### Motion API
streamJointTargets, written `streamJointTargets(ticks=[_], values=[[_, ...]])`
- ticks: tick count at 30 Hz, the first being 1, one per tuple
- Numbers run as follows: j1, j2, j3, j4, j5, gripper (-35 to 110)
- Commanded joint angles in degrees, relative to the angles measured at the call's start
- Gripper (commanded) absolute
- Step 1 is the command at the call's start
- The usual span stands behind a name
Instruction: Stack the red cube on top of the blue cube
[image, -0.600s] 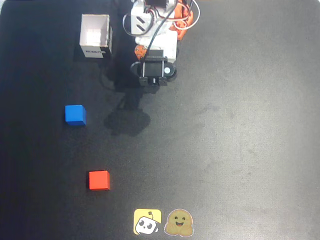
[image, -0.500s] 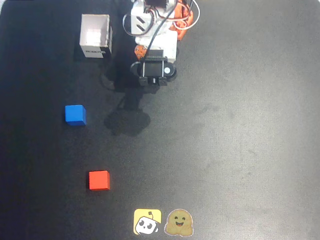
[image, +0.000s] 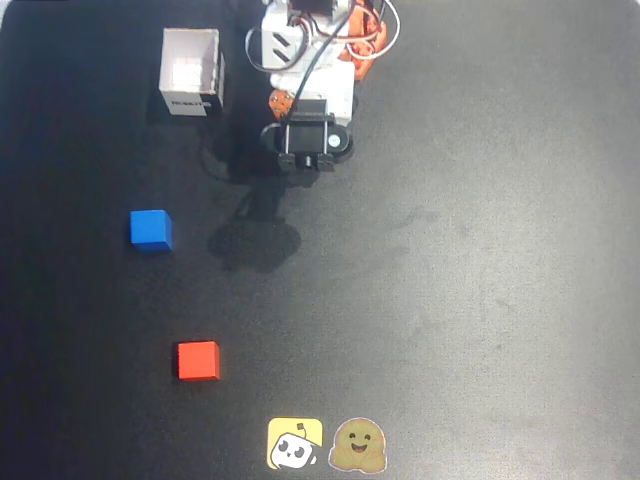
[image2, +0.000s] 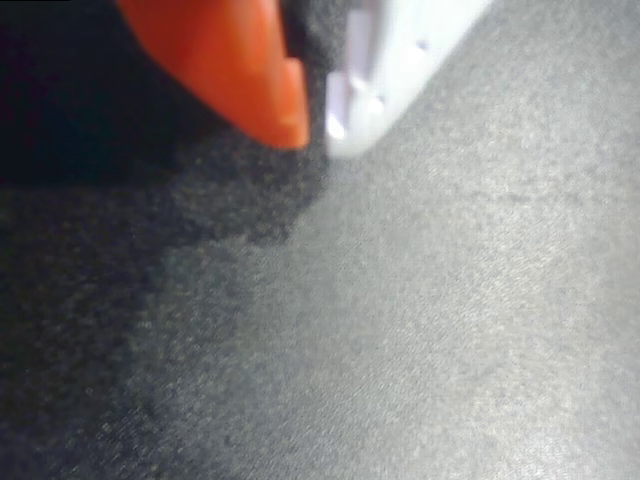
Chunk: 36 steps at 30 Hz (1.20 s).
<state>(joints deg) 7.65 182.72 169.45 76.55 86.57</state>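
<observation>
In the overhead view we see the blue cube (image: 150, 229) at left, the red cube (image: 198, 360) below it, well apart. The arm (image: 305, 90) is folded at the top edge. In the wrist view the gripper (image2: 315, 125) tips nearly touch, blurred.

The white box (image: 190, 72) near the top of the overhead view carried a dark printed label on its lower side, but the letters were too small and blurred to read; two stickers sat at the bottom edge of the table (image: 480, 250), a yellow one (image: 295, 443) with a cartoon robot face and a brown smiling blob (image: 358, 446); neither bore words.
</observation>
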Motion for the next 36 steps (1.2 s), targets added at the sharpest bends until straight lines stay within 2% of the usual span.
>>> streamJointTargets(ticks=[1, 17, 24, 36], values=[[0.5, 0.4, -0.2, 0.0, -0.8, 0], [0.5, -2.3, -5.2, -0.4, -2.8, 0], [0.4, -29.0, -23.0, -4.3, -5.0, 0], [-3.8, -62.4, -49.7, -10.3, -4.9, 0]])
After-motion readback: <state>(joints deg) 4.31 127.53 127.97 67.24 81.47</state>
